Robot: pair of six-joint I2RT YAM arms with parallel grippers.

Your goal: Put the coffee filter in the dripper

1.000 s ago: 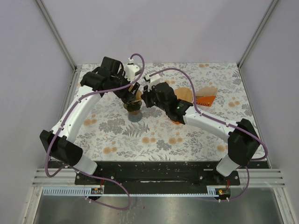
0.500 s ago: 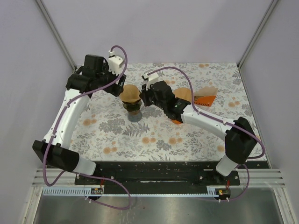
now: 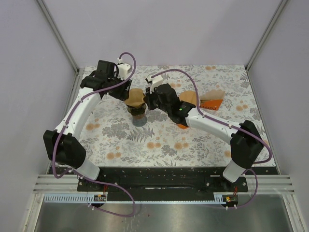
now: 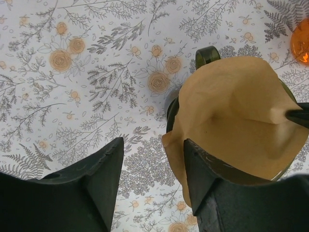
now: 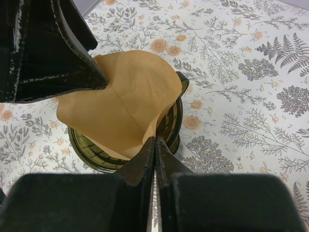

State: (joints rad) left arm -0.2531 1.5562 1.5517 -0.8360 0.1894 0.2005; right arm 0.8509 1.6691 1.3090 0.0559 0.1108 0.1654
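Note:
A brown paper coffee filter [image 3: 136, 97] stands open in the dark green glass dripper [image 3: 138, 110] at the table's back middle. In the right wrist view the filter [image 5: 120, 94] sits in the dripper [image 5: 91, 150], tilted up on the left. My right gripper [image 5: 154, 141] is shut on the filter's near edge. My left gripper [image 4: 153, 145] is open just left of the dripper [image 4: 206, 54]. Its right finger [image 4: 207, 183] is over the filter, its left finger over bare table. It holds nothing.
A stack of brown filters [image 3: 191, 97] and an orange packet [image 3: 212, 103] lie right of the dripper, behind my right arm. An orange object [image 4: 301, 41] shows at the left wrist view's edge. Floral cloth covers the table [image 3: 159, 140].
My left gripper left the dripper, swung out to the left, then came back close beside it. The right gripper stayed shut on the filter in the dripper.

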